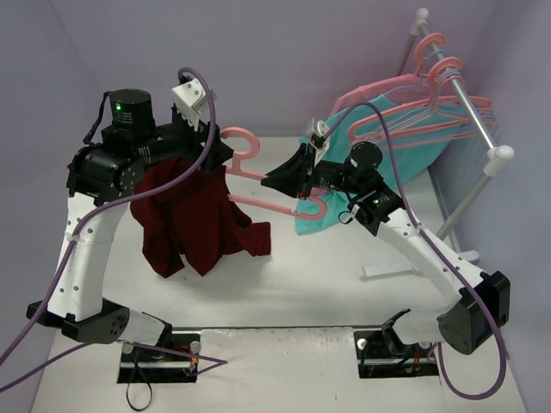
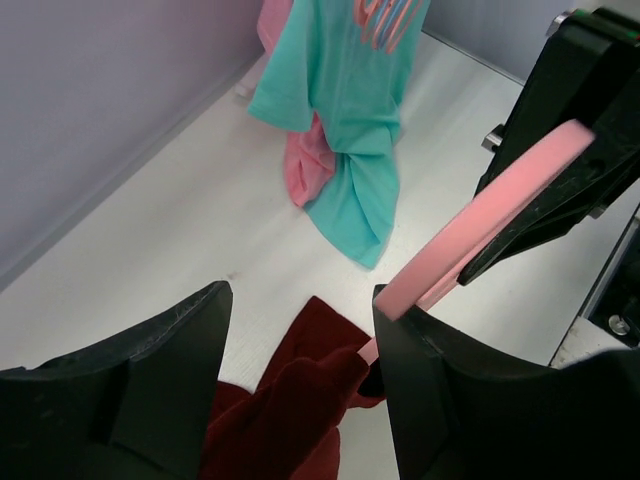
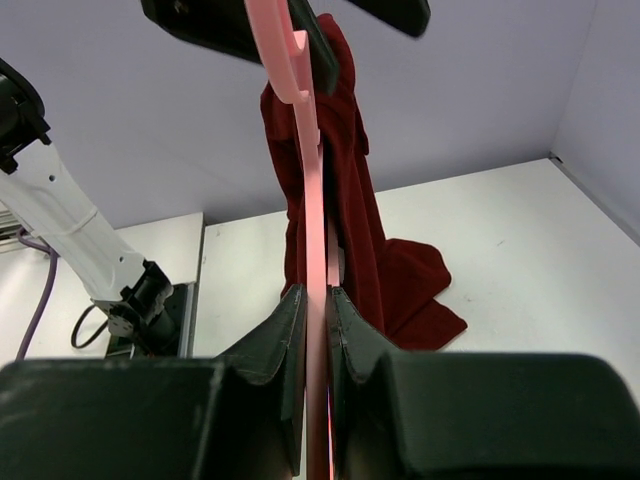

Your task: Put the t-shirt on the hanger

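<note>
Our right gripper [image 3: 315, 298] is clamping the hanger [image 3: 313, 200] tightly. The shirt [image 1: 194, 215] is hanging under our left gripper [image 2: 300, 300] and bunching between its parted fingers. They are not gripping it.

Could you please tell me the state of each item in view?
Dark red cloth t-shirt: hanging raised, lower end on table.
Salmon-pink plastic hanger: held off the table.
Right tool: shut on hanger.
Left tool: shirt between its fingers, not gripped.
Teal cloth garment: hanging.

White table [image 1: 301, 292], t-shirt [image 1: 198, 232] tail pooled on it; teal garment [image 1: 317, 220], rack foot [image 1: 387, 269] resting there too
</note>
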Controlling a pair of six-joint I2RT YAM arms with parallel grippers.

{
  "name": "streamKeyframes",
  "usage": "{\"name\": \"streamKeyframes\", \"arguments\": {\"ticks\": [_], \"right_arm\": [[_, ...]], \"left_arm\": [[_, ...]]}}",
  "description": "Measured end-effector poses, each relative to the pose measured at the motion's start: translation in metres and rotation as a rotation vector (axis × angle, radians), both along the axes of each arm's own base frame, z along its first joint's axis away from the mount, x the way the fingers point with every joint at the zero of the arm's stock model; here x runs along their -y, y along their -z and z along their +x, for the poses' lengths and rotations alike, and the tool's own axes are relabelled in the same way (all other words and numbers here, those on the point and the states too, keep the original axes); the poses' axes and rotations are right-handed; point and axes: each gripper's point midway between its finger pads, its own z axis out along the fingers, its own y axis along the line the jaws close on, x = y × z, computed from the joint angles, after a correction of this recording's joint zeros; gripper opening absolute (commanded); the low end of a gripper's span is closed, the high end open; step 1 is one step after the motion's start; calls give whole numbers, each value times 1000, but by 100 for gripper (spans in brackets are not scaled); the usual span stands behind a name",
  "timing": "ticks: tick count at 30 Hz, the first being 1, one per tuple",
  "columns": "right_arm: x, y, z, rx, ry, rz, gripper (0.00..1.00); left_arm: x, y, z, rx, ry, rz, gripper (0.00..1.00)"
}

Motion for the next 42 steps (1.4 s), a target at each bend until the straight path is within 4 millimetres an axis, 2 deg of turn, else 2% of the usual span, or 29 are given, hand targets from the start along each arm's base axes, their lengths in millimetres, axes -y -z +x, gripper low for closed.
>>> {"name": "streamKeyframes", "arguments": {"ticks": [3, 6, 14, 17, 24, 29, 37, 42], "right_arm": [[-2, 5, 2, -8, -8, -7, 0], [-4, 10, 5, -16, -7, -14, 0], [-6, 27, 17, -54, -3, -38, 0], [-7, 32, 17, -66, -16, -45, 0], [-8, 33, 9, -66, -62, -51, 0], [-8, 37, 6, -74, -81, -58, 0], [-7, 41, 4, -87, -84, -70, 0], [-7, 42, 3, -88, -89, -74, 0]], "left_arm": [[-3, -7, 0, 23, -5, -3, 56], [-11, -3, 3, 19, -14, -2, 56], [-47, 34, -5, -10, -3, 57, 56], [-52, 45, -13, 19, 44, 117, 56], [-64, 42, -21, 189, 142, 272, 56], [-66, 41, -16, 248, 208, 338, 54], [-58, 81, -15, 141, 373, 370, 53], [-57, 91, -18, 114, 410, 374, 52]]}}
